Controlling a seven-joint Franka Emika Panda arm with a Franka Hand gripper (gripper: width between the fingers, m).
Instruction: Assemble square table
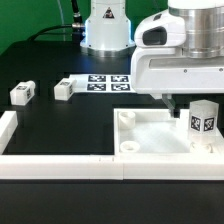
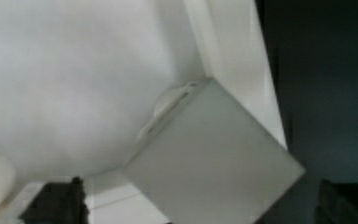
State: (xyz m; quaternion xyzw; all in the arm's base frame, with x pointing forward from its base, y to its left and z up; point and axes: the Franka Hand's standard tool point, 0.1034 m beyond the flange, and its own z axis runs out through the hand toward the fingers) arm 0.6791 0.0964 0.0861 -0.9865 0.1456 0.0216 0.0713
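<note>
- We see the marker board lying flat on the black tabletop, toward the far side, its black-and-white tags facing up.
- We see a long white border wall running along the near side of the tabletop.
- We see a shorter white wall at the exterior view's left, meeting the long one at the corner.
- Behind the tabletop we see a green backdrop, crossed by a thin dark cable.
</note>
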